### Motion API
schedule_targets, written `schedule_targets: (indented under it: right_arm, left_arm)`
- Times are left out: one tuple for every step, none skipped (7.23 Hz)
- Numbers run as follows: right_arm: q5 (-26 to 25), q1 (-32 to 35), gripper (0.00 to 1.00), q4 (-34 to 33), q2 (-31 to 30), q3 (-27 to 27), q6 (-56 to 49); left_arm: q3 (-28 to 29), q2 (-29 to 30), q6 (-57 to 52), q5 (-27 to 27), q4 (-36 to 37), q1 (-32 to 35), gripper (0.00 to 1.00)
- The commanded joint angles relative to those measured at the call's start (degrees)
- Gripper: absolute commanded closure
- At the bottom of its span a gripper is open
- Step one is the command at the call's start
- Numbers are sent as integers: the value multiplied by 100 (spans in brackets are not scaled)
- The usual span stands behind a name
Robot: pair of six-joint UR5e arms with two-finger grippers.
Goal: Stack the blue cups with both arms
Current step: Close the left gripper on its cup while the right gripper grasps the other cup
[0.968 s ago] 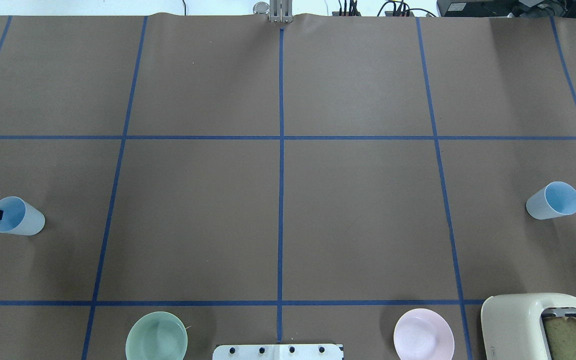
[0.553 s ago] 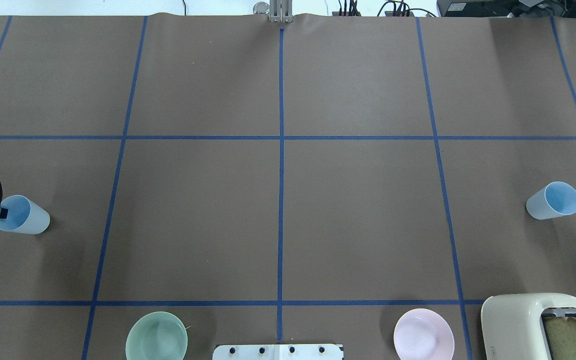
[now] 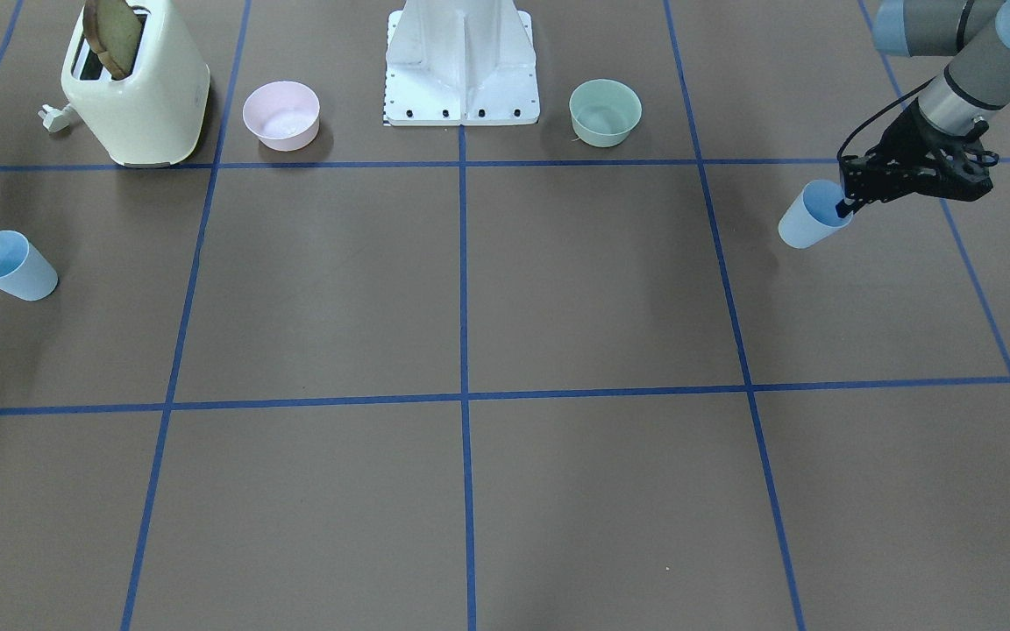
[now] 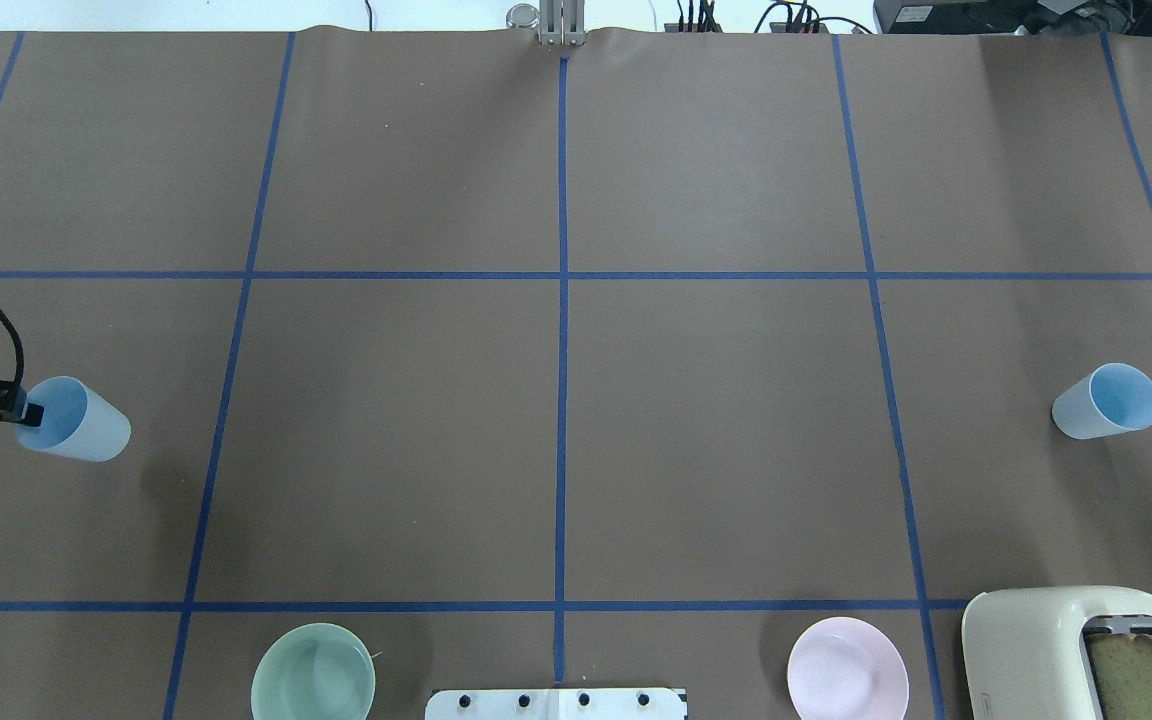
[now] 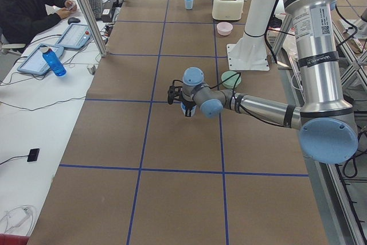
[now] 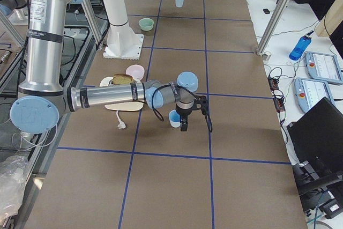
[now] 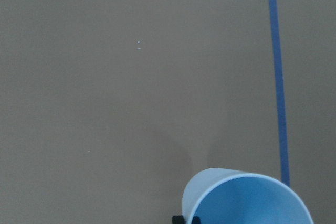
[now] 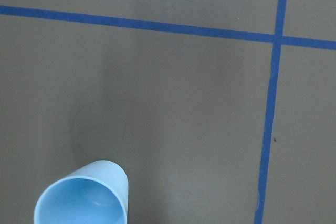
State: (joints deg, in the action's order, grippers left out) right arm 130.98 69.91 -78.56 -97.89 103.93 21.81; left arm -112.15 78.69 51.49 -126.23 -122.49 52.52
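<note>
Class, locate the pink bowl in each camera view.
Front-facing: pink bowl upper left.
Overhead: bowl at bottom edge, right of centre.
Exterior left: bowl near top, right of centre.
Exterior right: bowl left of centre.
Left wrist: absent.
Right wrist: absent.
Landmark: the cream toaster beside it.

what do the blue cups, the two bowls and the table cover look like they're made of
Left blue cup and right blue cup: likely thin plastic, smooth, uniform colour, soft sheen. Pink bowl and green bowl: probably plastic or melamine, smooth pastel, faint gloss. Table cover: looks like matte brown paper, rippled at the far edge.
</note>
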Motion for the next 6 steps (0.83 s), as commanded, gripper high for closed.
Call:
schedule_targets:
  right_arm:
    - [-2,-319,0,480,146,-284,480]
    - [-11,-346,0,491,243,-451,482]
    - [-19,-355,0,639,296,-618,482]
    - [-11,-364,0,745,297,-681,482]
    - [7,-364,0,754,253,-655,490]
    - [7,-364,0,789,209,-629,491]
  left_arm:
    - [-360,583,19,2,1040,48,100]
    - [-360,621,63,2,1060,39,100]
    - [-378,752,63,20,1200,39,100]
    - [-395,910,72,28,1401,48,100]
    - [-413,1016,72,37,1542,48,100]
    - [-439,1113,89,46,1683,48,100]
